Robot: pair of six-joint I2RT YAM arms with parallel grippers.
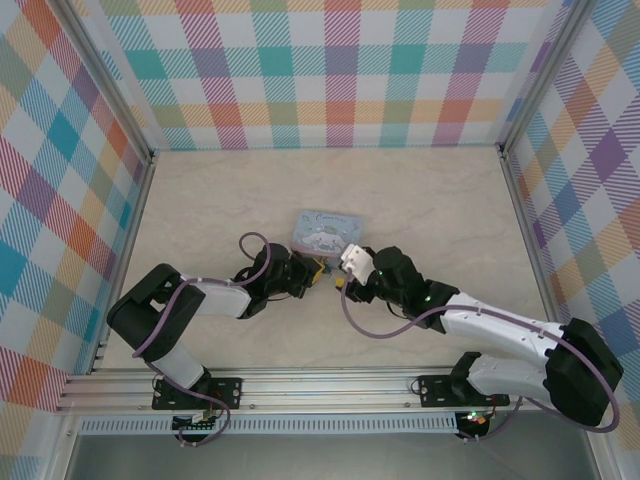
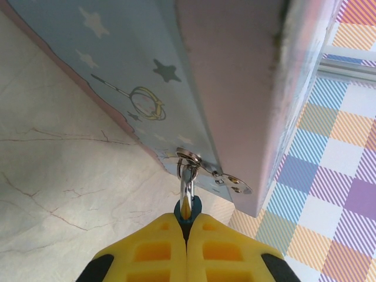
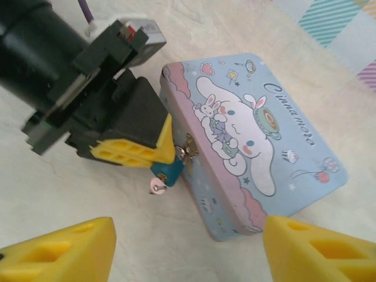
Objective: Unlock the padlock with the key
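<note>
Left gripper [image 2: 188, 222] clamped on the padlock [image 3: 171, 170] at the front latch [image 2: 197, 161] of the tin [image 3: 294, 158]; right gripper [image 3: 191, 252] jaws wide apart.
Right wrist view, near to far. The right gripper's yellow fingers [image 3: 64, 249] are spread far apart just short of the tin's front wall, with bare table [image 3: 70, 197] between them. The key [image 3: 157, 186] shows as a small pale round metal head poking out of the padlock's underside, clear of both right fingers. The padlock has a tiny blue body and hangs against the tin's front wall. In the left wrist view its thin silvery shackle [image 2: 187, 182] passes through the latch ring. The left gripper's yellow fingers are pressed together on the blue body, with much of the blue past the tips. The tin lies flat, lid up, pale blue with a cartoon print.
</note>
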